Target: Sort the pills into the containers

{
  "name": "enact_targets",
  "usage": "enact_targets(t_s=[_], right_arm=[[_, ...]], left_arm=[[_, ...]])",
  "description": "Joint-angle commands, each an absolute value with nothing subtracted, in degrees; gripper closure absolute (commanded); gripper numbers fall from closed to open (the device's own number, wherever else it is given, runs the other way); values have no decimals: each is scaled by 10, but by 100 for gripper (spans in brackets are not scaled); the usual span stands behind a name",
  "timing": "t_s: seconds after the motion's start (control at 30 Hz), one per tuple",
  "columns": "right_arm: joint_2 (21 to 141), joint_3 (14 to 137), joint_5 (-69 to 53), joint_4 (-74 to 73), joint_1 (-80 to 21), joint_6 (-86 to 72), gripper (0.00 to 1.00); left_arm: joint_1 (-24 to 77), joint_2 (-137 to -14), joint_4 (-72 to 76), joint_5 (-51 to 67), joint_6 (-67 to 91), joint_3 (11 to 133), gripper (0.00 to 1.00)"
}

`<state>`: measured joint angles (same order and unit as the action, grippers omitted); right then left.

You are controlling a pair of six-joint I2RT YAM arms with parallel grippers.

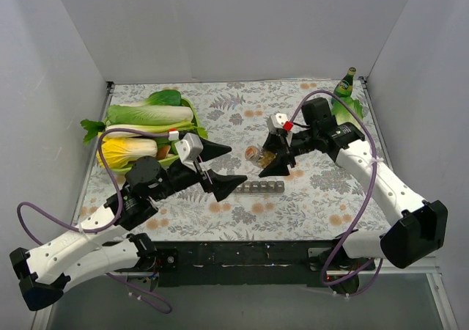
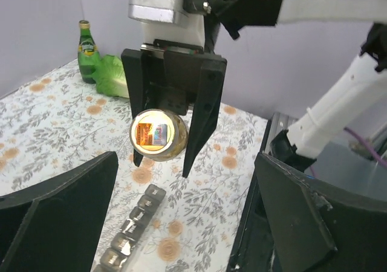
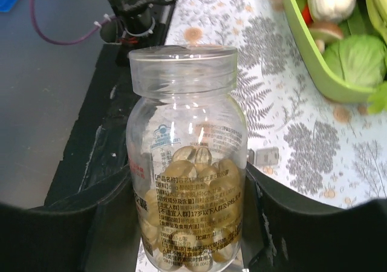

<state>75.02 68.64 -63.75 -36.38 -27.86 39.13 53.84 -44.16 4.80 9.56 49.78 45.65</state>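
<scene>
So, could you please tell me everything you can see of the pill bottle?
The pill bottle is small, round and clear, with a wide clear cap on. It is partly filled with glossy yellow capsules and carries printed writing. The right claw grips its body from both sides, holding it in the air above the flowered table, near the grey strip of compartments. Nothing else touches it.

The containers (image 1: 260,188) lie toward the bench's (image 1: 242,110) front, the pill jar (image 1: 253,153) behind them. Vegetables (image 1: 143,117) sit back left, a bottle (image 1: 349,81) back right.
</scene>
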Motion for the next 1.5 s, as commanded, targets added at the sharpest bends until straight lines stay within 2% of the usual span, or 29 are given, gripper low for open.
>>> enact_targets(t_s=[0.0, 0.23, 0.33, 0.43, 0.5, 0.57, 0.8, 1.03, 1.1, 1.17, 1.33, 1.47], right_arm=[[732, 723, -754, -460, -280, 511, 89], [722, 717, -779, -482, -294, 533, 89], [717, 713, -779, -477, -300, 529, 89], [713, 707, -774, -469, -301, 520, 89], [712, 704, -773, -466, -301, 516, 89], [712, 700, -773, -460, -301, 511, 89], [711, 687, -754, -433, -301, 481, 89], [713, 682, -751, -422, -301, 461, 90], [713, 679, -740, -412, -301, 448, 90], [709, 673, -728, -403, -301, 433, 91], [700, 647, -657, -342, -301, 378, 92], [693, 624, -572, -282, -301, 314, 92]], left_arm=[[535, -469, -9, 205, 361, 503, 2], [535, -547, 20, 282, 352, 553, 2], [534, -562, 19, 287, 344, 561, 5], [535, -567, 31, 285, 344, 565, 13], [535, -569, 34, 281, 346, 568, 23], [535, -569, 36, 273, 354, 568, 30], [535, -550, 51, 266, 381, 550, 30], [535, -569, 24, 254, 386, 559, 58], [535, -576, 5, 239, 388, 566, 82], [535, -582, -19, 229, 400, 577, 100], [535, -570, -40, 122, 481, 577, 100], [535, -568, -75, 30, 611, 578, 100]])
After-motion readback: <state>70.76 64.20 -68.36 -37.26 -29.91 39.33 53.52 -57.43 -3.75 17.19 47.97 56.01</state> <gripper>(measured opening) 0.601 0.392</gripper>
